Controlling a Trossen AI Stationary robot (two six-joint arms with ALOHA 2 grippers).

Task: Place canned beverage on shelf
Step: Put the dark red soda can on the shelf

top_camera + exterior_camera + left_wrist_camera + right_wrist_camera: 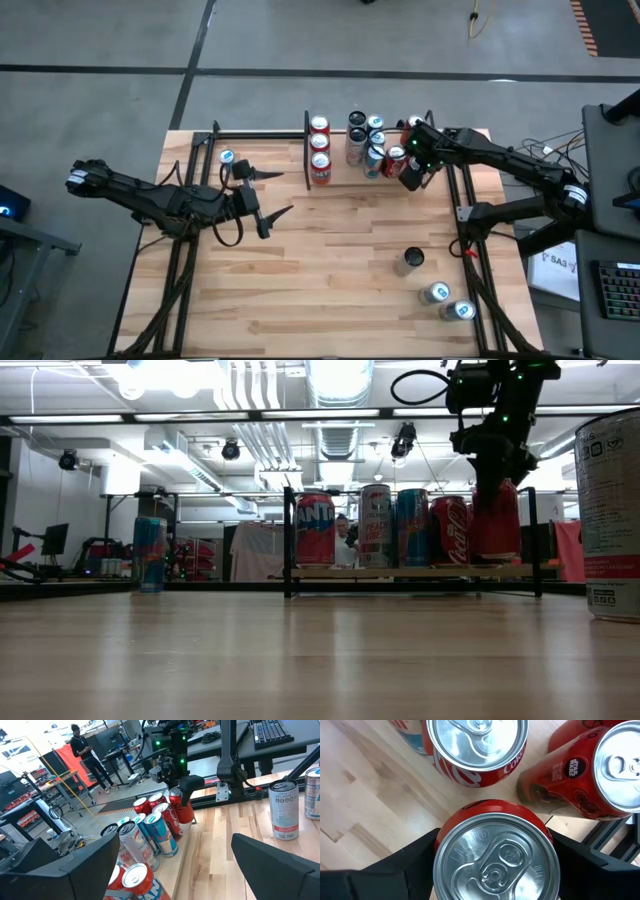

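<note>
high view: the right gripper (412, 172) is seen at the right end of the shelf (340, 180), at the far edge of the table (330, 270), its fingers clamped on either side of a red can (396, 160). in the right wrist view the same red can (495, 852) is held between the two dark fingers (395, 870), top up, with a coca-cola can (475, 747) and another red can (600, 770) just beside it. in the low view the held can (496, 520) is shown upright at the shelf's right end, beside the row of cans already standing on the board (400, 572). the left gripper (268, 198) is held over the left half of the table, well apart from the shelf, its fingers spread wide and holding nothing. three more cans (437, 292) are left standing near the table's front right corner.
</note>
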